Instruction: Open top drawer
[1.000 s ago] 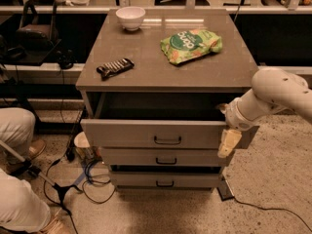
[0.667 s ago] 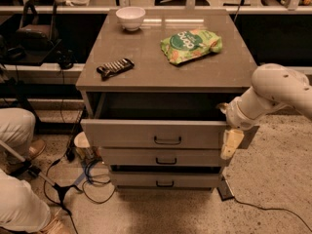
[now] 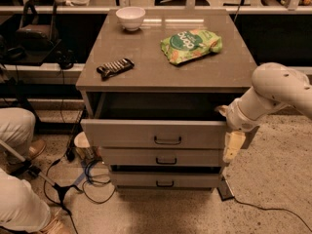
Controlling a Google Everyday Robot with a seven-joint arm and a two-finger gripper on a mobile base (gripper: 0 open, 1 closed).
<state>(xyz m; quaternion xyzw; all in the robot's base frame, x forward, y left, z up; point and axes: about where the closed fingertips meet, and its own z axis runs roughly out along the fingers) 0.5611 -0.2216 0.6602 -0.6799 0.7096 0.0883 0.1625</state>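
Now flat grey top drawer (image 3: 122, 133) out, jaws beside.

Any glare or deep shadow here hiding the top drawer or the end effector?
Camera view: warm light; glare streaks the back of the cabinet top; the top drawer is deeply shadowed inside; the end effector, beside the drawer front's right end, is lit.

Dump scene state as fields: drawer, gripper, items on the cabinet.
top drawer: pulled out partway, dark interior showing
handle: black loop, centre of the front, nothing on it
gripper: at the right end of the top drawer's front, pointing down
cabinet top: white bowl back left; green snack bag right of centre; dark snack bar front left
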